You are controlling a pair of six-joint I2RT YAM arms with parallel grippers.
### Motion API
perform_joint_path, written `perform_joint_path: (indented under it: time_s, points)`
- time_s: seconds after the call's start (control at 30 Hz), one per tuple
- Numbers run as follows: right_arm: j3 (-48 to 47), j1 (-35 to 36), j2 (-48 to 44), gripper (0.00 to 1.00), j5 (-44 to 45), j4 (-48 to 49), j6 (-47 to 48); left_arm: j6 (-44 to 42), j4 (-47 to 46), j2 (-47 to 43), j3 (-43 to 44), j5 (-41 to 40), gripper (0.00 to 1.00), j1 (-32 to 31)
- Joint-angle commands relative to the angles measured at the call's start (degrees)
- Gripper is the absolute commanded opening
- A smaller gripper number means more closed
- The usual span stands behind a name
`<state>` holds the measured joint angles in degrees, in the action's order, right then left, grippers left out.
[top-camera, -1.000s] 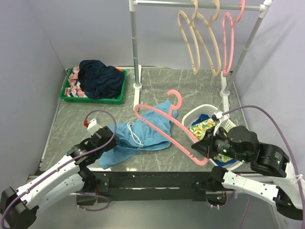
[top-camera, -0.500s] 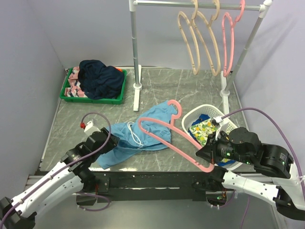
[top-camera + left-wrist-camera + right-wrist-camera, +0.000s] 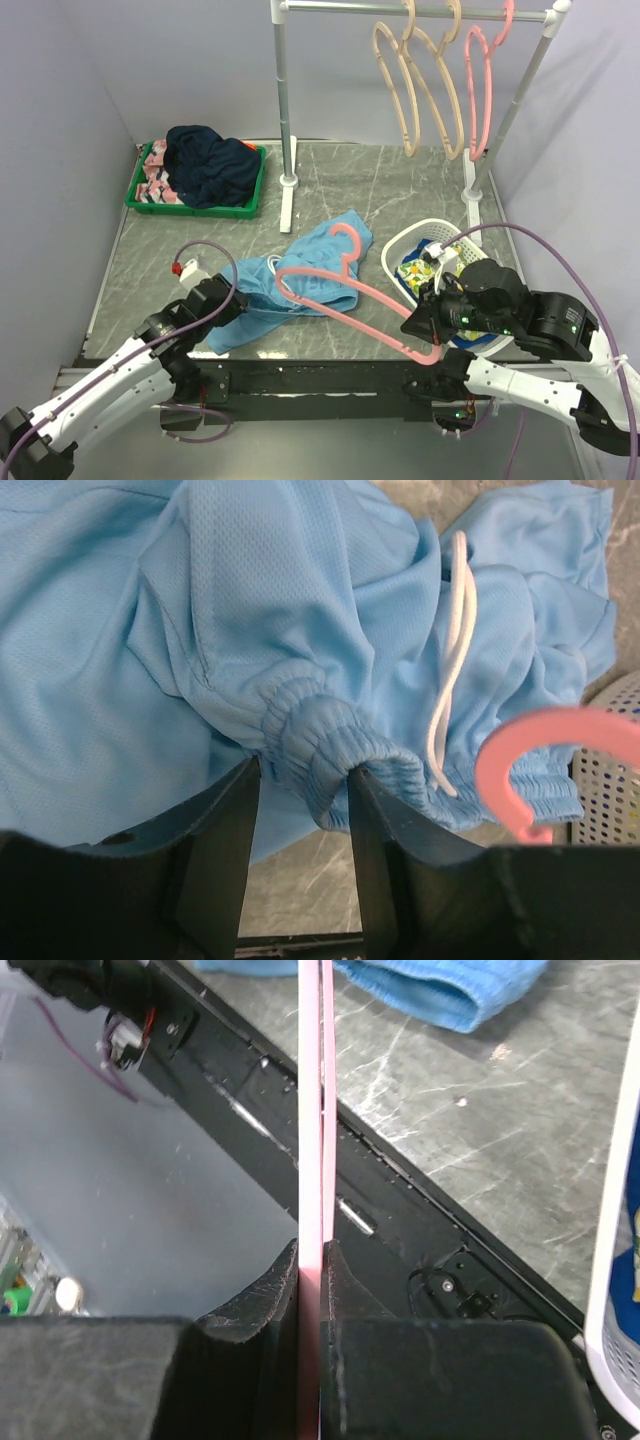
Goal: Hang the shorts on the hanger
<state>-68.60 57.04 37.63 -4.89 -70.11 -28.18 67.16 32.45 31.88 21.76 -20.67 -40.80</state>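
Your right gripper (image 3: 311, 1260) clamps the hanger (image 3: 560, 723) and your left gripper (image 3: 303, 780) is closing on the shorts (image 3: 250, 600) at the waistband, yet no fabric is threaded on, so the hanging itself remains

The shorts (image 3: 320, 250) lay mid-table (image 3: 400, 180), the hanger (image 3: 300, 270) across their front, perhaps raised off them. A basket (image 3: 405, 235) stood just right, a tray (image 3: 190, 210) back left, and a rack (image 3: 283, 100) behind carried more hangers (image 3: 478, 90).
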Motion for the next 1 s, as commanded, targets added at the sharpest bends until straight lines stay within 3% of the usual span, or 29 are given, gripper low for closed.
perform_joint_path:
  time_s: [0.0, 0.13, 0.23, 0.27, 0.37, 0.63, 0.97]
  points:
    - [-1.89, 0.27, 0.96, 0.0, -4.52, 3.92, 2.87, 0.35, -3.17, 2.39, 0.04, -4.2, 0.44, -0.07]
    - [-3.55, 0.27, 2.36, 0.0, -4.08, 3.22, 3.84, -0.36, -5.02, 7.04, 0.83, -5.52, 0.33, -0.07]
    - [-4.7, 0.36, 3.24, 0.0, -6.1, 3.75, 4.54, -1.23, -6.25, 8.98, 1.44, -5.53, 0.2, -0.07]
    - [-4.7, 0.36, 3.5, 0.0, -6.28, 4.1, 4.89, -1.93, -6.69, 9.25, 1.79, -5.35, 0.12, -0.07]
    - [-3.65, 0.27, 5.08, 0.0, -7.42, 6.2, 5.51, -2.99, -6.7, 9.43, 2.59, -4.91, 0.01, -0.07]
    - [-2.5, 0.36, 9.57, 0.0, -7.6, 9.29, 8.49, -5.71, -5.99, 8.2, 6.01, -3.07, 0.01, 0.01]
    - [-1.1, 1.05, 13.08, 0.0, 5.04, 9.64, 12.11, -9.67, -2.3, 6.18, 9.96, -2.89, 0.01, -0.07]
